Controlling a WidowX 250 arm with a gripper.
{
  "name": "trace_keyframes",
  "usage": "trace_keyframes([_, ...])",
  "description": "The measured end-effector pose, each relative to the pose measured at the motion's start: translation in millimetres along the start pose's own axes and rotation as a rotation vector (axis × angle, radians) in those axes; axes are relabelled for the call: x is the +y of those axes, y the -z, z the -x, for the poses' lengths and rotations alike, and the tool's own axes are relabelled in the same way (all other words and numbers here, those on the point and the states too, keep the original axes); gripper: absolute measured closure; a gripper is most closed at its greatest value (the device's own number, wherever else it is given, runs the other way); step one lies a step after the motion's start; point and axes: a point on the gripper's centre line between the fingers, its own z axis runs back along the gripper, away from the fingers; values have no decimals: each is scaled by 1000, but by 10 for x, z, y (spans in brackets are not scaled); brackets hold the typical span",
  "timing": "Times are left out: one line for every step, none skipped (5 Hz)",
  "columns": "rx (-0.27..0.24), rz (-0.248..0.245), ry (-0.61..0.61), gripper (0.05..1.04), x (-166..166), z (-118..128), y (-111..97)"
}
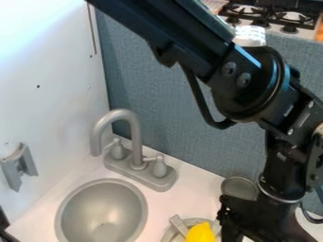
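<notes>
The black gripper (pixel 236 218) hangs low at the lower right, over the white counter (pixel 170 208). Just left of it is a yellow object (pixel 200 233), cut off by the bottom edge of the view. This yellow object lies in or on a grey round dish (pixel 169 235), with a grey flat-ended piece (pixel 179 225) beside it. Whether the gripper touches the yellow object or the dish I cannot tell. A round grey item (pixel 238 187) stands behind the gripper, close to the blue-grey wall.
A grey round sink (pixel 104 212) is at the lower left, with a grey faucet (pixel 136 142) and two knobs behind it. On the white side wall is a grey bracket (pixel 19 166). Beyond the blue-grey partition (pixel 170 118) a stove (pixel 271 16) stands at the top right.
</notes>
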Motion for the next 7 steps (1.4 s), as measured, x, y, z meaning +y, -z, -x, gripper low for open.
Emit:
trace_keyframes([31,-17,-10,83,28,34,95])
trace_keyframes([19,-77,-70,83,74,56,224])
trace_keyframes([43,-143,-93,83,37,137,374])
trace_keyframes([80,-153,-88,83,55,179,578])
trace_keyframes([131,-184,-93,83,73,178,765])
trace_keyframes([161,-191,-114,83,117,157,852])
trace_keyframes([188,-196,-125,83,167,139,931])
